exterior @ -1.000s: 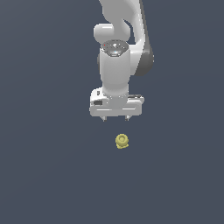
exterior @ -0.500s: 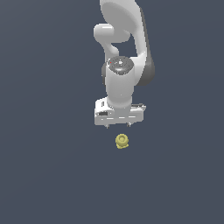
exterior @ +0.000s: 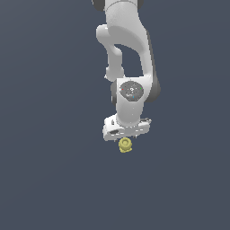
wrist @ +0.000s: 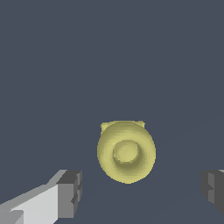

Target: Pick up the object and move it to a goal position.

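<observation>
Fingers (wrist: 65, 194) of my tool (wrist: 142, 192) stand spread wide in the wrist view, one pale with a dark pad on one side and the other dark pad at the far edge, neither touching anything. Between them, a little beyond the pads, sits the object (wrist: 126, 151), a pale-yellow knobbly lump with a ring-like top facing my camera, resting on the dark counter (wrist: 109, 57). From the exterior view, my tool (exterior: 127, 134) hangs directly over the object (exterior: 126, 145), its white body just above the lump, arm rising behind.
</observation>
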`<state>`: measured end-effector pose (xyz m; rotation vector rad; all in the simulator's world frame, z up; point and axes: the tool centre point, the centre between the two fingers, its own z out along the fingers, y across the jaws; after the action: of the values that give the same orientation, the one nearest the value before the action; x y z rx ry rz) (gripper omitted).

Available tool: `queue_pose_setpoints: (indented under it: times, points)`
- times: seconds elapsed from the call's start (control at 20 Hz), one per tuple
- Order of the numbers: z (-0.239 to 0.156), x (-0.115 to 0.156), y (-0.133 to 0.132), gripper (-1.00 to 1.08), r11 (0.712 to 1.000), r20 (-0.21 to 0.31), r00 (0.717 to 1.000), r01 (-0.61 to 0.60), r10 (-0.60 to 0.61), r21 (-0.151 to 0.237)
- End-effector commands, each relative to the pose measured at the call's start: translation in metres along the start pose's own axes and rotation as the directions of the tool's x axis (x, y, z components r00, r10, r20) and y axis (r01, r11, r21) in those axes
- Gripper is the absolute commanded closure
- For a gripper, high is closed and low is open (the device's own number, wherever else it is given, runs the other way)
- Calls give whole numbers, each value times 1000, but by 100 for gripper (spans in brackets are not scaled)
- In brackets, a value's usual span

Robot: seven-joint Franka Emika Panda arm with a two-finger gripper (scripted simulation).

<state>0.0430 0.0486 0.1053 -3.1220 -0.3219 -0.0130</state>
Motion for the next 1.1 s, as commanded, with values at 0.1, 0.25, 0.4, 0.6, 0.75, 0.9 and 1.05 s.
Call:
queue_pose_setpoints:
  times: [0.1, 0.25, 0.4, 0.6, 0.75, 0.9, 1.05]
  points:
    - [13, 3, -4, -92, 1000, 7, 1000, 27, -27, -2]
    - [16, 3, -5, -92, 999, 9, 999, 32, -32, -2]
    - [16, 3, -4, -92, 1000, 9, 1000, 29, -29, -1]
    - [28, 2, -4, -92, 1000, 9, 1000, 29, -29, -2]
    - [44, 2, -5, -92, 1000, 9, 999, 31, -31, -2]
    - [58, 1, -5, -92, 1000, 9, 999, 31, -31, -2]
    - [65, 2, -4, -92, 1000, 9, 999, 31, -31, -2]
